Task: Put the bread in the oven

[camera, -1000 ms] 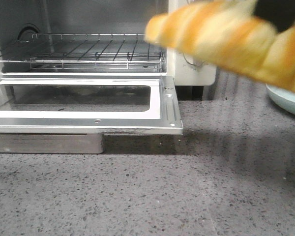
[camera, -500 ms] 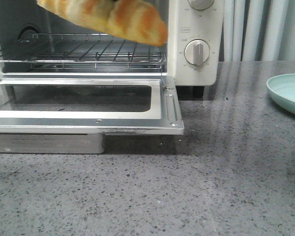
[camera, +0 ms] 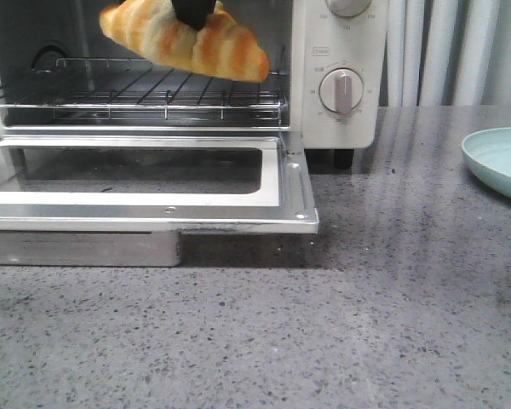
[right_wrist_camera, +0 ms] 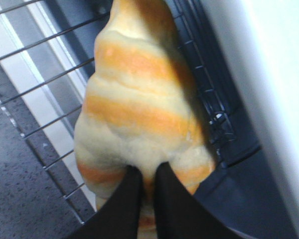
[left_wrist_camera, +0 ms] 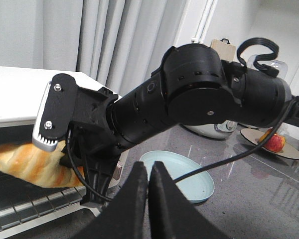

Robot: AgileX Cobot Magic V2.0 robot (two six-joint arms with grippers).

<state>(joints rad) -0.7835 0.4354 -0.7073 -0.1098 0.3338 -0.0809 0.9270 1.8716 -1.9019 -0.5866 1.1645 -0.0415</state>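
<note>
The striped golden-orange and cream croissant-shaped bread (camera: 184, 40) has a smooth, faintly glossy skin, doughy and soft-looking in the right wrist view (right_wrist_camera: 139, 109). Below it, the thin wire oven rack (camera: 136, 95) is bright, polished metal. The white toaster oven (camera: 336, 77) has a smooth painted casing with a satin sheen, and its round beige dial (camera: 341, 90) looks like matt plastic. The dropped oven door (camera: 145, 183) at centre left is shiny metal framing a clear glass pane. The grey speckled countertop (camera: 324, 324) is stone-like, smooth and mildly reflective. The pale green round plate (camera: 498, 162) at the right edge is glossy. The black right gripper (right_wrist_camera: 147, 199) has matt plastic fingers. Pale grey curtains (left_wrist_camera: 114, 40) hang as soft folded cloth.
</note>
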